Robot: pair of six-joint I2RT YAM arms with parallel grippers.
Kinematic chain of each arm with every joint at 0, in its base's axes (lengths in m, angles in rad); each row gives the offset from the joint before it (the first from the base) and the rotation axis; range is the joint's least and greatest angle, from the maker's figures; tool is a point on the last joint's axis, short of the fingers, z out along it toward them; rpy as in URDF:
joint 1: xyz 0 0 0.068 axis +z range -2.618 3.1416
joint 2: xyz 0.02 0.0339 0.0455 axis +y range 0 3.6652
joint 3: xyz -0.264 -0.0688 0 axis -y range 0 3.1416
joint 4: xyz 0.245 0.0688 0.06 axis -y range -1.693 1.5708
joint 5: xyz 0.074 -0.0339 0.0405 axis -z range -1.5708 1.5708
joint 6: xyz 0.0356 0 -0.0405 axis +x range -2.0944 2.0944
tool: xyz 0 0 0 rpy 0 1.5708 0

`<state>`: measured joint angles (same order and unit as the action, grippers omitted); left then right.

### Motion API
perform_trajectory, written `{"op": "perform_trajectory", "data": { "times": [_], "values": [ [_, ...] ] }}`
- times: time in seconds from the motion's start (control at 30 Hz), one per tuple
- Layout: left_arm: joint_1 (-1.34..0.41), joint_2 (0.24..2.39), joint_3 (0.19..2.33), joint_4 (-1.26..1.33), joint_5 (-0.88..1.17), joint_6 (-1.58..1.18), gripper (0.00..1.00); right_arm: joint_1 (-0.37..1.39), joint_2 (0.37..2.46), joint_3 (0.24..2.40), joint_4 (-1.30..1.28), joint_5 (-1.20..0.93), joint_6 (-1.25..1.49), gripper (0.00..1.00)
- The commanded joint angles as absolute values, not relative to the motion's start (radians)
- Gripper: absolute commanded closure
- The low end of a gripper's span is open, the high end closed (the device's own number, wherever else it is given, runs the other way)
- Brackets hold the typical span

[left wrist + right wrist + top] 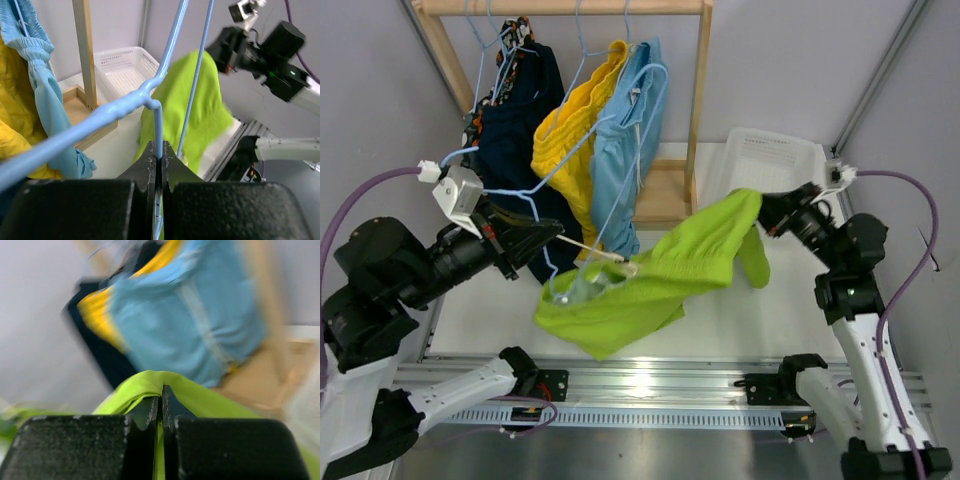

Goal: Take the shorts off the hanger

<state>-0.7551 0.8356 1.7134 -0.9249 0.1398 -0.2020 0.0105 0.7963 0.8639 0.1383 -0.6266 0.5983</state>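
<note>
The lime green shorts [660,275] hang stretched in the air between my two grippers, over the table's front. My left gripper [552,235] is shut on the thin stem of a light blue wire hanger [510,189]; the left wrist view shows the hanger [125,107] pinched between the jaws of that gripper [158,148], with the green shorts [200,100] beyond. My right gripper [762,210] is shut on a fold of the green shorts [145,381], which drapes over its fingertips [162,391]. The camouflage [508,50], dark navy [520,130], yellow [570,130] and light blue shorts [625,150] hang on the rack.
A wooden rack [698,110] stands at the back with its base on the table. To its right sits a white plastic basket [775,160]. Grey walls close in on both sides, and a metal rail [650,385] runs along the near edge.
</note>
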Motion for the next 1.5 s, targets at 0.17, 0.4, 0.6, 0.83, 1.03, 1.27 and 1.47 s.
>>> {"op": "perform_trajectory", "data": {
  "times": [0.17,0.4,0.6,0.83,1.03,1.27,1.47],
  "values": [
    [-0.756,0.804,1.422,-0.347,-0.027,-0.304,0.95,0.595,0.615,0.894,-0.07,-0.312,0.394,1.0],
    [-0.756,0.937,1.497,-0.377,-0.057,-0.31,0.95,0.64,0.607,1.044,-0.21,-0.212,0.302,1.0],
    [-0.756,0.979,1.56,-0.38,-0.092,-0.278,0.77,0.64,0.588,1.101,-0.239,-0.219,0.291,1.0],
    [-0.756,1.023,1.589,-0.42,-0.116,-0.264,1.0,0.64,0.543,1.094,-0.282,-0.181,0.278,1.0],
    [-0.756,1.061,1.633,-0.48,-0.104,-0.232,1.0,0.64,0.577,1.189,-0.328,-0.01,0.235,1.0],
    [-0.756,1.094,1.7,-0.546,-0.087,-0.195,1.0,0.64,0.937,1.726,-0.351,0.244,0.016,1.0],
    [-0.756,1.04,1.66,-0.581,-0.077,-0.173,1.0,0.591,1.483,2.587,-0.4,0.367,-0.279,1.0]
  ]
}}
